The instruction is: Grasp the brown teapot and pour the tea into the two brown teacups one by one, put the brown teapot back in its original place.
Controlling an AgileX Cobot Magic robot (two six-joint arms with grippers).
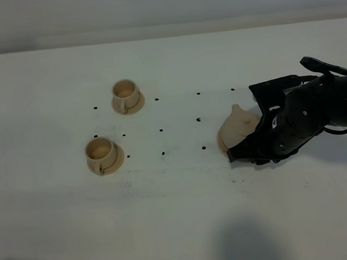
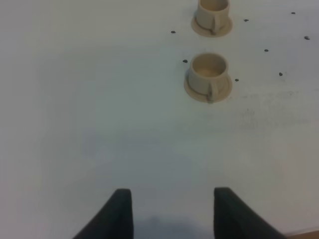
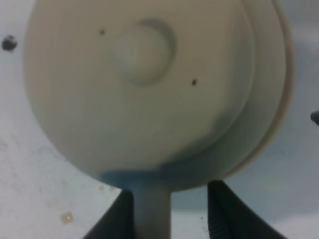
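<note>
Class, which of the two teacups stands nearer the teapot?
The rear teacup, farther from the camera; the front teacup sits farther left of the teapot.

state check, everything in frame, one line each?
brown teapot: upright on large saucer, lid on.
far teacup: upright, no tea visible.
near teacup: upright, no tea visible.
right gripper: jaws open around teapot handle.
left gripper: jaws open, empty.

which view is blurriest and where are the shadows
right wrist: the pale tan clay teapot fills the frame, out of focus, bluish shade at its handle side; left wrist: the nearer small tan cup fairly sharp, the black fingers blurred; exterior high: grainy, dark shadows along the white table's near edge.
</note>
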